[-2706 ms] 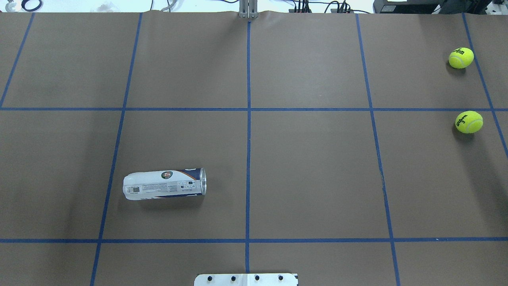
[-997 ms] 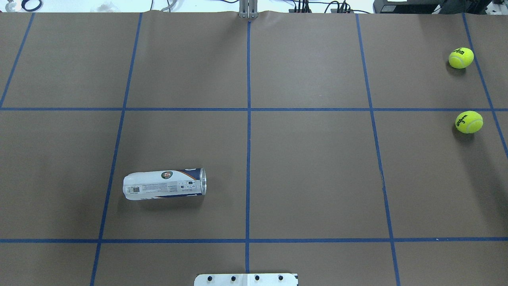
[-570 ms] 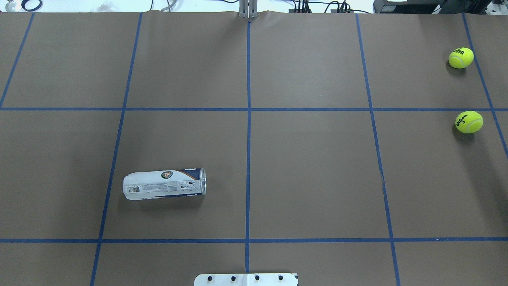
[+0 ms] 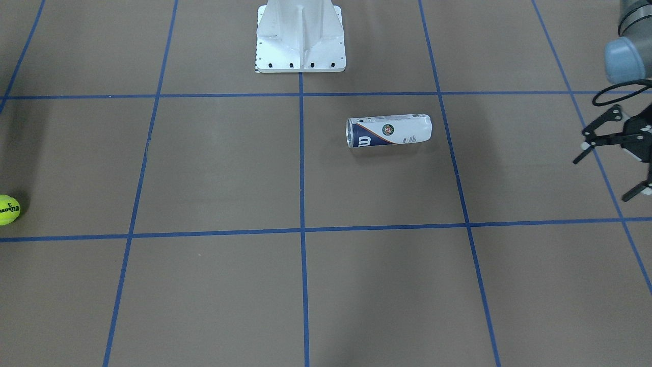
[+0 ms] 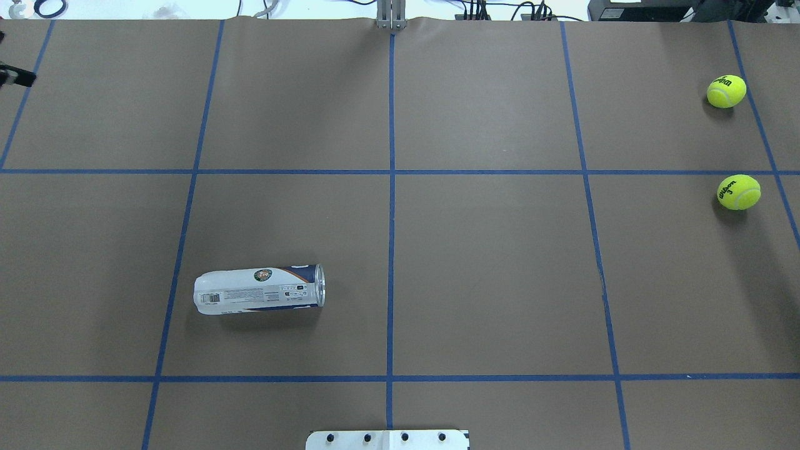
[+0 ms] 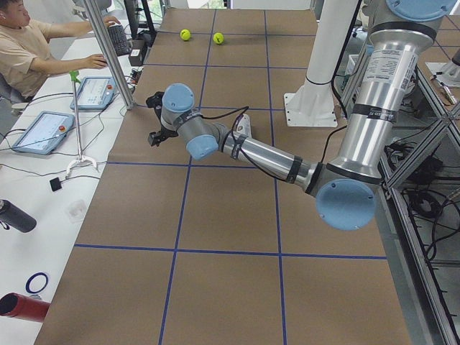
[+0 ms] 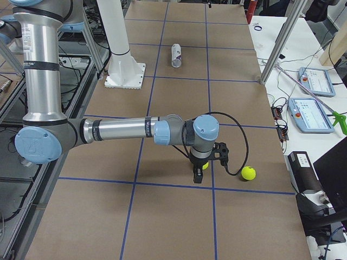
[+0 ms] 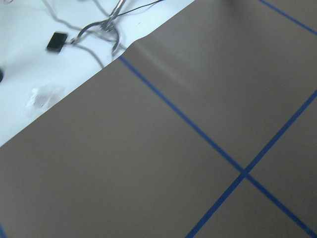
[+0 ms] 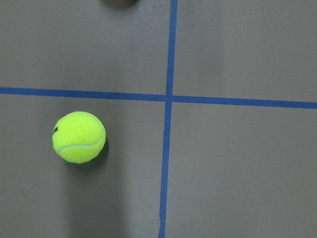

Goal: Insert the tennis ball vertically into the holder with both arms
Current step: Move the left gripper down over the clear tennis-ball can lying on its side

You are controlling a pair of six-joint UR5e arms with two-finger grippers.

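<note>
The holder [image 5: 259, 289], a clear can with a white-and-navy label, lies on its side on the left half of the table, metal rim toward the centre. It also shows in the front view [image 4: 388, 130] and the right side view [image 7: 176, 54]. Two tennis balls [image 5: 726, 91] [image 5: 738, 192] lie at the far right. My left gripper [image 4: 601, 178] is open and empty, hovering far out past the can near the table's left end; one fingertip [image 5: 19, 76] shows overhead. My right gripper [image 7: 199, 170] hovers by a ball [image 9: 79, 137]; it is open.
The white pedestal base [image 4: 300, 35] stands at the robot's edge, centre. Blue tape lines [image 5: 390, 250] grid the brown table. A metal post [image 5: 390, 15] stands at the far edge. An operator [image 6: 29, 50] with tablets sits beyond the far side.
A fingertip of my left gripper has come into the overhead view at the left edge. The can and both balls have not moved.
</note>
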